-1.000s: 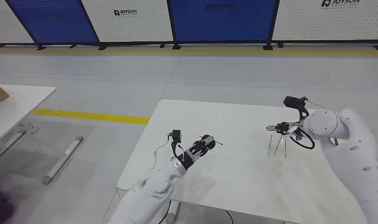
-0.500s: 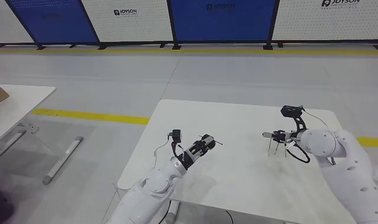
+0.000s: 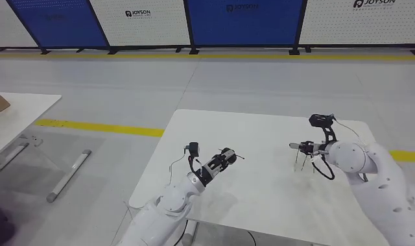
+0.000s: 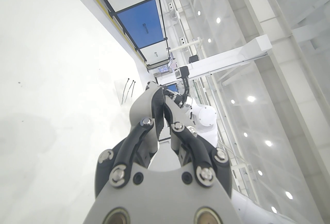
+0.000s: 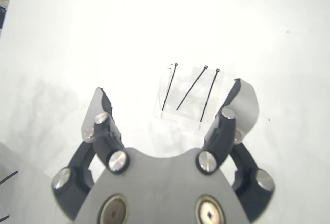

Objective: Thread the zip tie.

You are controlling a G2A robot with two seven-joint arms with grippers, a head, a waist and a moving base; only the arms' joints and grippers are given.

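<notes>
Three black zip ties point(image 5: 191, 88) lie side by side on a small clear plate point(image 5: 165, 114) on the white table point(image 3: 259, 187), toward its right side. My right gripper point(image 5: 168, 84) hangs open just above them, one finger on each side of the row, touching none. In the top view the ties point(image 3: 305, 160) lie right under that gripper point(image 3: 301, 146). My left gripper point(image 4: 161, 92) is shut and held above the table's front left part point(image 3: 227, 157), pointing toward the ties point(image 4: 129, 88) far across the table. A thin black zip tie is held between its fingers.
The table's left edge point(image 3: 152, 161) and front edge are close to the left arm. Bare floor with a yellow line point(image 3: 97, 126) lies beyond. Another table corner point(image 3: 26, 110) stands at the far left.
The right arm has sunk lower over the zip ties and shifted slightly left, its gripper still open. The left arm has not moved.
</notes>
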